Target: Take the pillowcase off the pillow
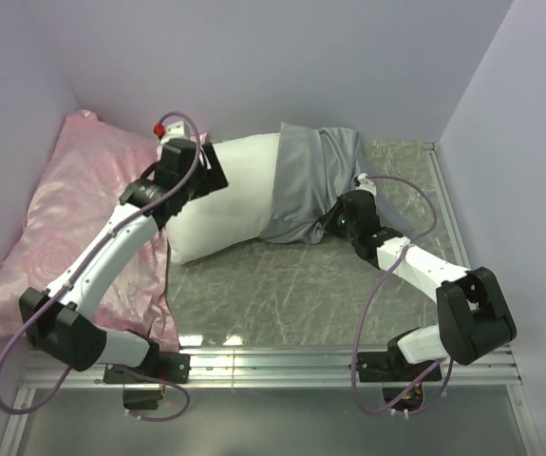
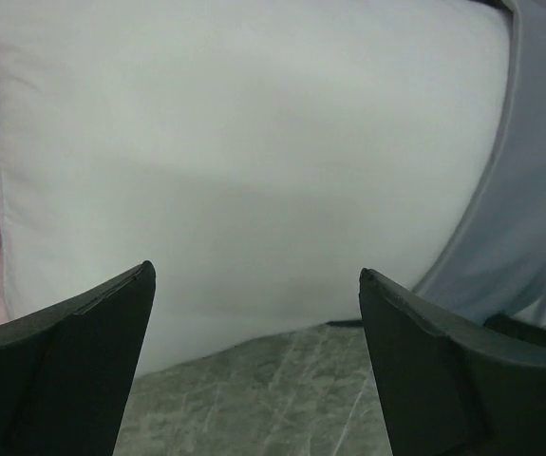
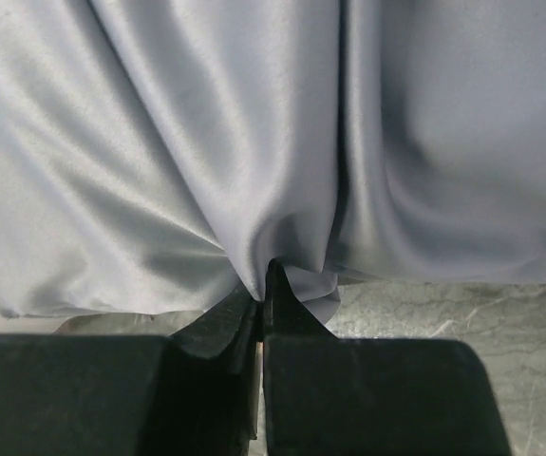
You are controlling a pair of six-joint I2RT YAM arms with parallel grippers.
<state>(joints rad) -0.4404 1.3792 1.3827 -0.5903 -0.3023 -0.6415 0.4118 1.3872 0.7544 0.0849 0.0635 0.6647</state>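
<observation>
The pillow (image 1: 230, 195) lies across the far middle of the table (image 1: 282, 285), its long side running left to right, with its left end beside a shiny pink rose-patterned pillow (image 1: 73, 218) that fills the left side. The left half of the white pillow is bare. The grey pillowcase (image 1: 310, 180) is bunched over its right half in deep folds, and its open hem crosses the pillow from far to near. The left hand (image 2: 258, 275) hangs over the bare left end of the pillow with its fingers spread wide and nothing between them. The wrist view shows the white fabric and the grey hem beyond the tips, but not whether they touch the pillow. The right hand (image 3: 265, 275) is at the near edge of the pillowcase, low by the table, clenched on a fold of the grey cloth. The fabric gathers into a tight pinch between the two fingertips and fans upward from there in smooth pleats. The right arm reaches in from the near right corner.
</observation>
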